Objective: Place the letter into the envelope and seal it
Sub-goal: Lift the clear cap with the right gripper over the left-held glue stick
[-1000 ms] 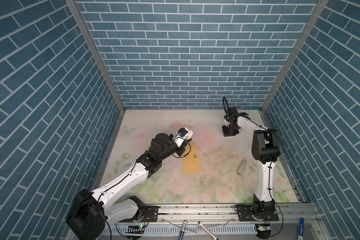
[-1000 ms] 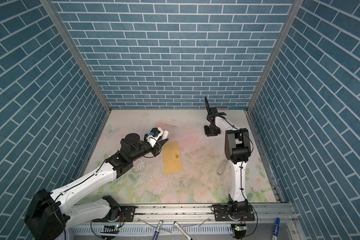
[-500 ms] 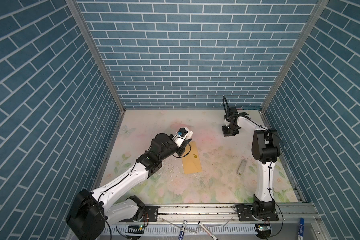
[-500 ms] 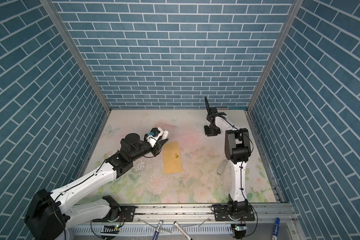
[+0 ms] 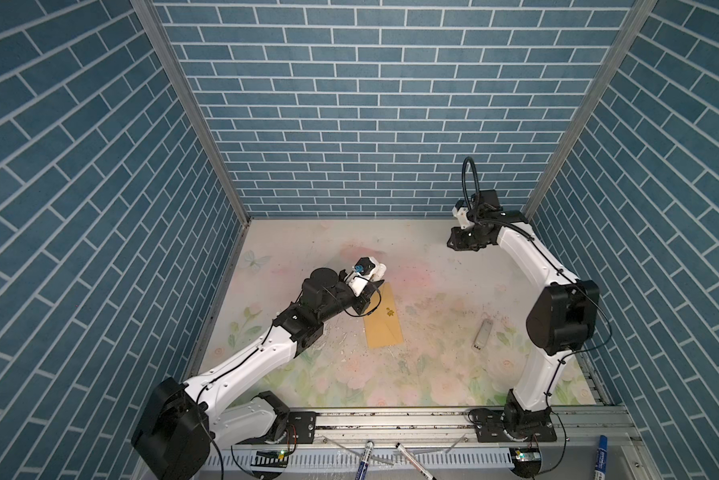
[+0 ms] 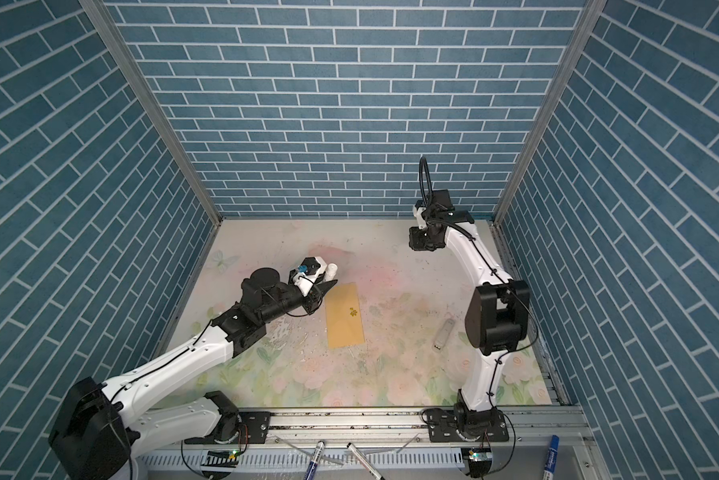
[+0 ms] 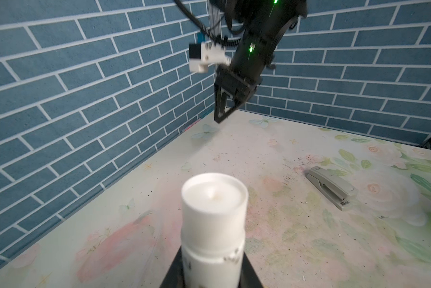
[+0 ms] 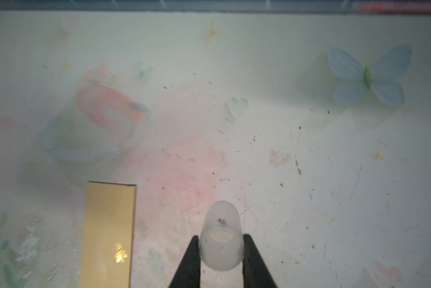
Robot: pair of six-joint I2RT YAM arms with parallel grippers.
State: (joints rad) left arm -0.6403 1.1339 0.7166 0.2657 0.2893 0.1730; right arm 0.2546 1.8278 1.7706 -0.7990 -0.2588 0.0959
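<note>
Change vs 1 s ago: R arm rose; L arm, envelope (image 5: 384, 318) unmoved
Envelope: golden-tan, long, flat on floral mat (image 5: 432, 365), mid-table; gold emblem up; just beside L gripper (image 7: 213, 251)
L gripper: jaws narrow, clamped on white tube (image 7: 214, 199)
R gripper (image 8: 221, 237): back right; clamped on translucent cap (image 8: 220, 217)

In a top view, the left gripper (image 5: 376, 277) hides the envelope (image 5: 384, 318) at its 11 o'clock corner. Left wrist view: the frame edge cuts off the white tube (image 7: 214, 224) at its base. Right wrist view: the envelope (image 8: 108, 234) is blurred and cut off; its emblem (image 8: 121, 254) is unreadable. The cap (image 8: 220, 234) is blurred.
</note>
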